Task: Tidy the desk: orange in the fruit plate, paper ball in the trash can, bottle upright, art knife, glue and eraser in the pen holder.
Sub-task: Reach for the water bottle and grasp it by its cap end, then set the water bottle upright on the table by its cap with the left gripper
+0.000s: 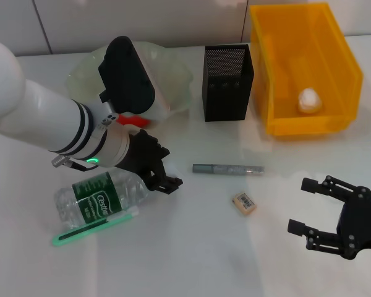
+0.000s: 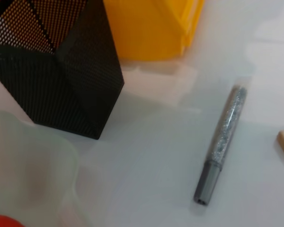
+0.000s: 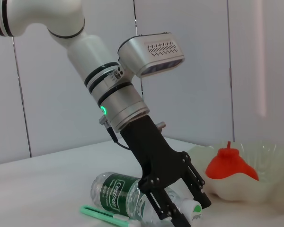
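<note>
The clear green-labelled bottle (image 1: 99, 197) lies on its side; the paper ball (image 1: 309, 99) sits in the trash can (image 1: 340, 62).

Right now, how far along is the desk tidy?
Done: the paper ball is in the trash can, the orange in the fruit plate. In hand: the left gripper, jaws spread, is at the cap end of the bottle, which lies on its side. Left: the grey stick, green stick and eraser lie outside the pen holder. The right gripper hovers open.

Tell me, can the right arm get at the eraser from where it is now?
Probably yes. The right gripper hangs open just beside the eraser, with only bare table between them. The grey pen-like stick lies behind it, and the left gripper is busy at the bottle.
</note>
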